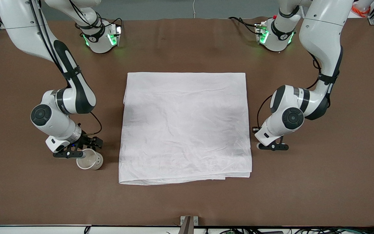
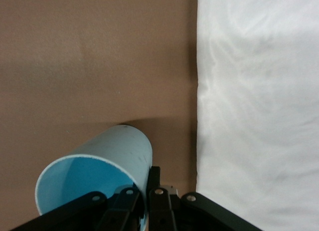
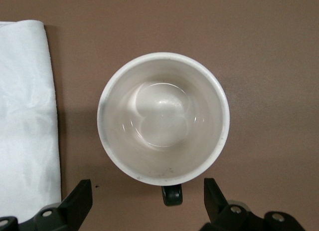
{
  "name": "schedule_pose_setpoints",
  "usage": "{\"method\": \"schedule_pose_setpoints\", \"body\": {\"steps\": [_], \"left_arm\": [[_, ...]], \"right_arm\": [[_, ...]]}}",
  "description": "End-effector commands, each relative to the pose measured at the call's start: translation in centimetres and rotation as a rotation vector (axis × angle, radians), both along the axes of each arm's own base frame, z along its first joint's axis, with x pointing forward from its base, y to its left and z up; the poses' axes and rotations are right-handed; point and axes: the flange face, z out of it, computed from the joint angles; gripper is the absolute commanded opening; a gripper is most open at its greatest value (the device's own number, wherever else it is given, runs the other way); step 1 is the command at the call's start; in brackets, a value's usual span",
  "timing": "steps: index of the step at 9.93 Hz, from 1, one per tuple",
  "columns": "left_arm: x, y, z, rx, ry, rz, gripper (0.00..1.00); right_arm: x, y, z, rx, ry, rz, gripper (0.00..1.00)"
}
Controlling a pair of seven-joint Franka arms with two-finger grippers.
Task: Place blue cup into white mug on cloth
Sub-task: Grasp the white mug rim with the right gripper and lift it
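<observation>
The blue cup (image 2: 107, 163) stands upright beside the cloth (image 1: 187, 126) on the brown counter (image 1: 320, 182), pinched by the left pincer (image 2: 145, 203), while the right pincer (image 3: 144, 203) is spread over the upright white mug (image 3: 163, 118).

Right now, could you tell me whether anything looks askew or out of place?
No, the blue cup, at the left pincer beside the cloth, is upright: its side shows only because it is seen at a slant. The white mug stands upright.
</observation>
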Motion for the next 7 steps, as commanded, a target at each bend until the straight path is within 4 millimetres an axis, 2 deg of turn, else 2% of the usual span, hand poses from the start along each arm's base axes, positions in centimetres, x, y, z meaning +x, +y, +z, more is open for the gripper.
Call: {"method": "schedule_pose_setpoints", "body": {"steps": [1, 3, 4, 5, 6, 7], "left_arm": [[0.9, -0.7, 5.3, -0.001, -0.023, 0.001, 0.0], [2.3, -3.0, 9.9, 0.0, -0.007, -0.023, 0.0], [1.9, -6.3, 11.4, -0.013, -0.015, -0.061, 0.0], [1.2, -9.7, 12.1, -0.015, -0.032, -0.099, 0.0], [1.4, -11.1, 12.9, -0.023, -0.052, -0.111, 0.0], [1.5, -11.3, 13.1, -0.028, -0.055, -0.11, 0.0]], "right_arm": [[0.6, 0.1, -0.3, -0.013, 0.003, 0.004, 0.99], [0.6, 0.1, -0.5, -0.013, 0.005, 0.001, 0.97], [0.6, 0.1, -0.8, -0.013, 0.006, -0.006, 0.96], [0.6, -0.2, -0.8, -0.016, 0.006, -0.011, 0.97], [0.7, -0.3, -0.8, -0.018, 0.004, -0.011, 0.96], [0.8, -0.4, -1.0, -0.02, 0.004, -0.011, 0.95]]}}
